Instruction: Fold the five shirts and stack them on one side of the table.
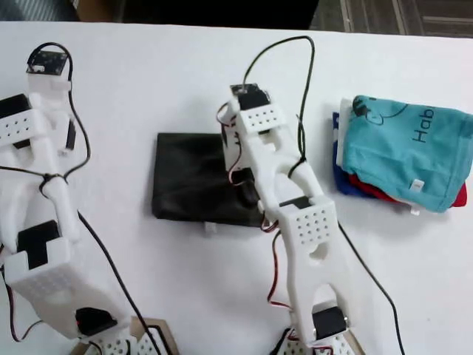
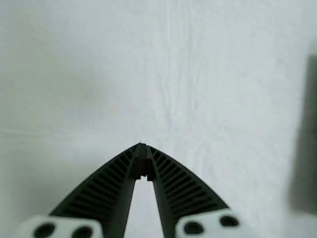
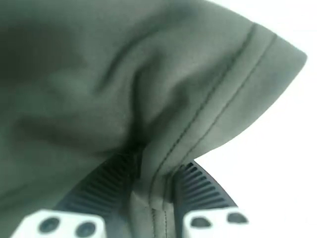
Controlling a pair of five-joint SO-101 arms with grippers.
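- My right gripper point(image 3: 157, 171) pinches the stitched hem of the black shirt point(image 1: 188, 181), which lies mid-table, near the folded stack point(image 1: 403, 151).
- My left gripper point(image 2: 142, 148) is closed on nothing above the bare table point(image 2: 148, 59).
- The fabric looks light and limp, so I'd hold it by hems or corners.

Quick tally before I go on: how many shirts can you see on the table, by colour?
black shirt: 1
teal shirt: 1
red shirt: 1
blue shirt: 1
white shirt: 1, an edge peeking out beside the teal one
Total: 5
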